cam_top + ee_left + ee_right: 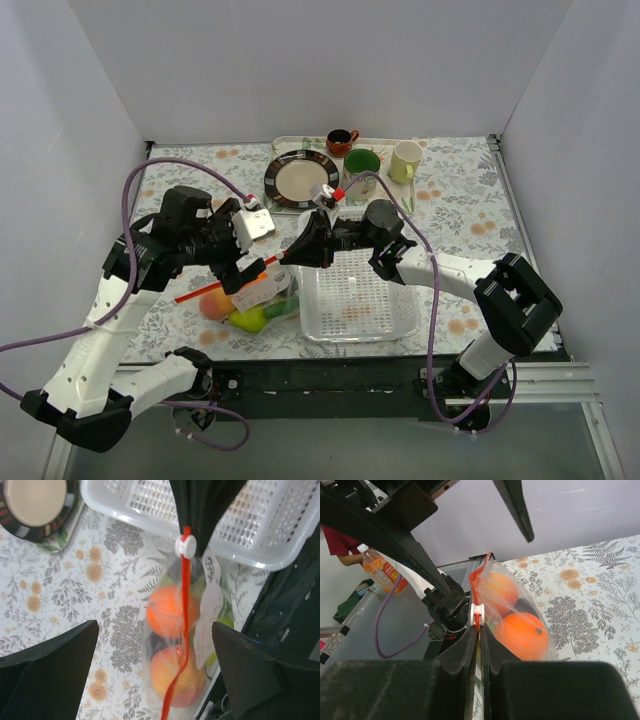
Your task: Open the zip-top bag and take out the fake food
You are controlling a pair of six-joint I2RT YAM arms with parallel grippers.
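Note:
The zip-top bag (262, 300) is lifted at its zip edge near the table's front. Its orange-red zip strip (185, 605) carries a white slider (185, 545). Inside are the fake food pieces: an orange (165, 612), a peach (175, 677), a dark round piece (526, 606) and a green fruit (250, 319). My right gripper (480, 630) is shut on the zip strip just behind the slider (477, 615), and it shows in the top view (287, 256). My left gripper (155, 680) is open, its fingers (50, 670) on either side of the bag without touching it.
A white lattice basket (360, 295) sits right of the bag in the top view, but beyond it in the left wrist view (260, 525). A dark-rimmed plate (301, 178), green bowl (362, 160), brown mug (341, 141) and pale green mug (405, 160) stand at the back. The table's front edge is just beside the bag.

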